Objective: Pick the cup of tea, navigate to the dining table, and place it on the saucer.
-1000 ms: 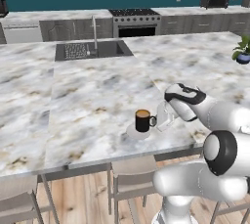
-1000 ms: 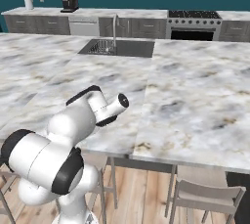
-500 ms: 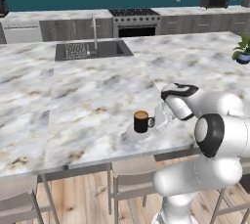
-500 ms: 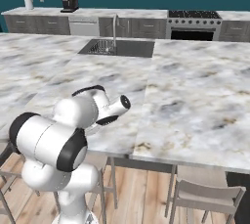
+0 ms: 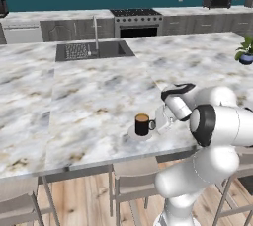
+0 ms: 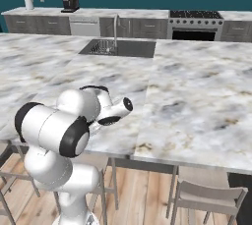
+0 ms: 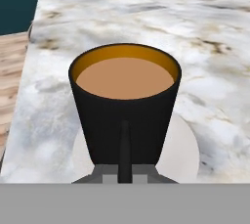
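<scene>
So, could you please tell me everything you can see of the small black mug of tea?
The small black cylindrical mug of tea looks matte and widens slightly toward its rim, with an orange inner wall and flat brown tea nearly to the top. Its thin side handle faces the hand camera, and the shut two-finger gripper clamps it there. The mug is held upright just above the flat round whitish saucer, near the front edge of the white marble dining table.

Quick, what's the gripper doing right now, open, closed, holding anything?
Gripper: closed on the handle of the cup of tea, which is just above the saucer on the dining table.
</scene>
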